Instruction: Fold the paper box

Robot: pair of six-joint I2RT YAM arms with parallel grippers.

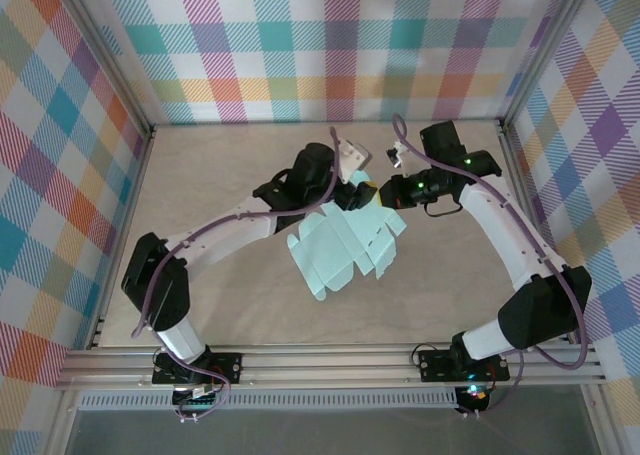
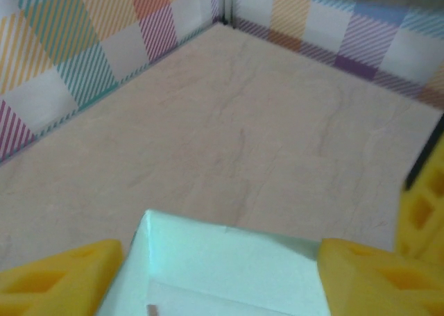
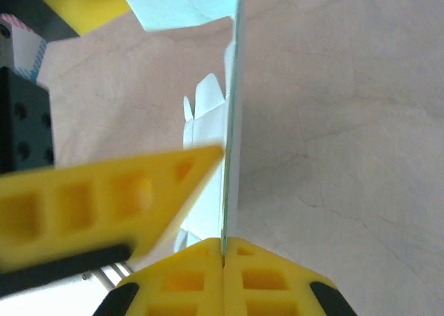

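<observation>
One paper box (image 1: 340, 250), right jaws pinching its edge, left jaws spread wide

Top external: you look down from above and behind the arm bases (image 1: 195, 367), far enough back to take in the whole table (image 1: 230, 310) and the plaid walls (image 1: 330, 45).
Left wrist: raised well up, facing across the table to a wall corner (image 2: 225, 14).
Right wrist: very near, apparently sighting along the paper box (image 3: 182, 2) edge-on.
Shared: all three see the paper box and the table.
</observation>
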